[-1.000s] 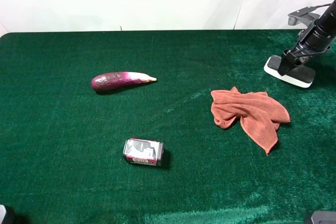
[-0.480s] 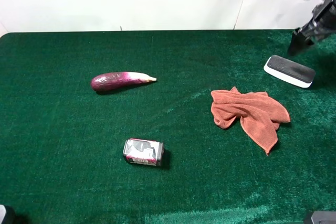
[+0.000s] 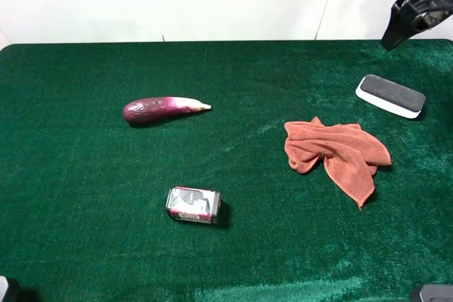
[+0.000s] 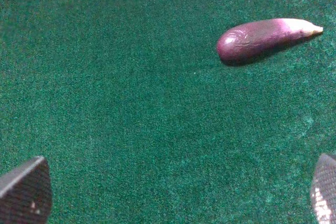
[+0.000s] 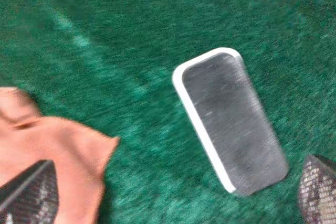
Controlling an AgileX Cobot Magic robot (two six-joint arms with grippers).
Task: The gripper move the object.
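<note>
Crushed can (image 3: pixel 193 204): the small dented red-and-white drinks can is nearest me, well to the near-left of the orange cloth, untouched.
Orange cloth (image 3: pixel 335 152): the crumpled rust-orange towel on the green velvet table (image 3: pixel 85 196) is my landmark; it has not shifted.
Purple eggplant (image 3: pixel 164 109): well to the far-left of the cloth, same spot as before.
Left gripper (image 4: pixel 168 192): only its two textured fingertips show, set wide apart over bare velvet with nothing between them.
Eraser (image 3: pixel 390 95): the rounded block with white base and black felt top lies flat just beyond the cloth, to its right, free of any grip.
Right gripper (image 3: pixel 395 27): a second ago this black two-fingered end piece sat down on the eraser; now it has risen clear and hangs above and behind it, fingers spread wide, empty.
What that means: I'd judge the eraser released and the move likely finished.
</note>
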